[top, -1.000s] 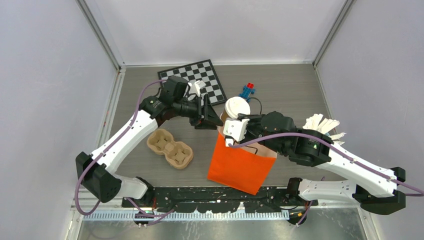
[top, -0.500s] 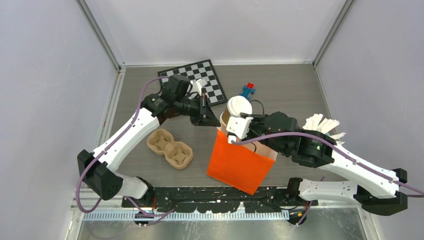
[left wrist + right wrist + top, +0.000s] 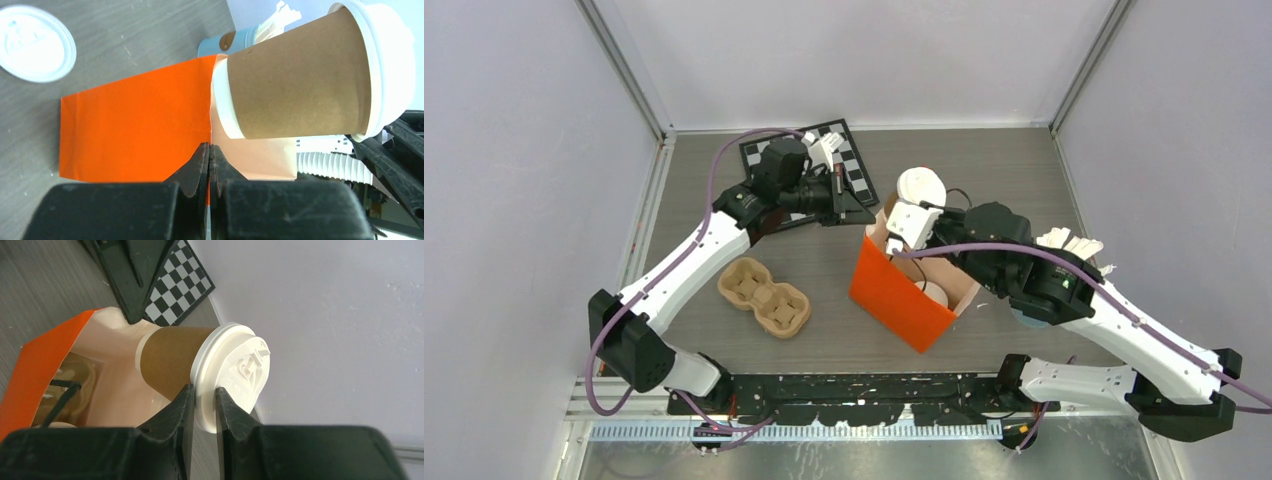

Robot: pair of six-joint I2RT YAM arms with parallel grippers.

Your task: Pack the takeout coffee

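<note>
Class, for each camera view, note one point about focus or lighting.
Top external: even, soft light, faint shadows, orange bag sharp. Left wrist: left tool blurred up close, cup sharp. Right wrist: right tool dark and soft, lid embossing crisp.

The coffee cup [image 3: 170, 360] is brown kraft paper with a pale band around its base and a round white lid [image 3: 237, 372] pressed on, embossed on top. It hangs tipped onto its side above the table [image 3: 125, 30], base pointing into the open mouth of the orange bag [image 3: 894, 290], lid pointing away. The right claw [image 3: 204, 390] pinches the lid's rim. A second white lid [image 3: 35, 42] faces up on the table; any cup beneath it is hidden.
</note>
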